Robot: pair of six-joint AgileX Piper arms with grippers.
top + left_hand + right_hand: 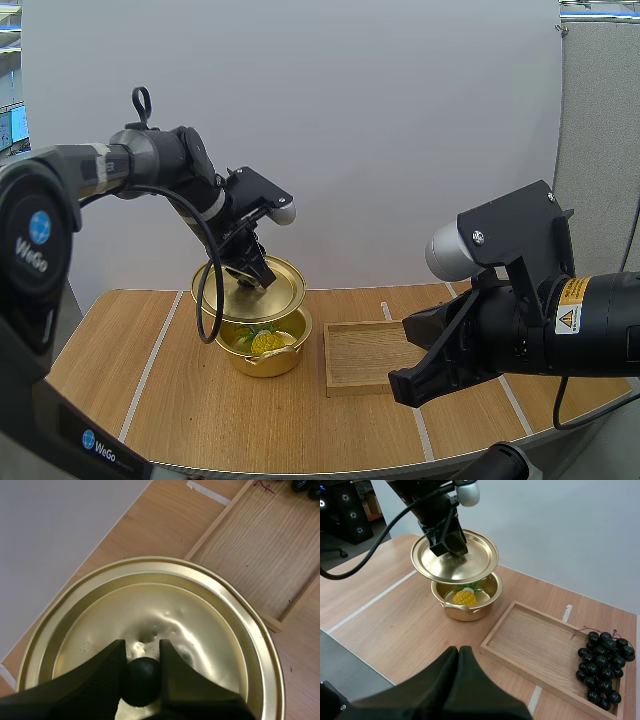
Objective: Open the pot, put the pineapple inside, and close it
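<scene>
A gold pot [266, 352] [468, 605] stands on the table with a yellow pineapple [266, 343] [464, 598] inside it. My left gripper [258, 276] [142, 656] is shut on the black knob [142, 680] of the gold lid [248, 289] [150, 635] [455, 557]. The lid hangs tilted just above the pot's rim, apart from it. My right gripper [412, 388] [458, 652] is shut on nothing, its fingers lying together above the table's near edge, right of the pot.
A wooden tray [368, 355] [540, 647] lies right of the pot. A bunch of dark grapes [602, 667] rests at the tray's far end. Bare wooden table [130, 360] spreads left of the pot.
</scene>
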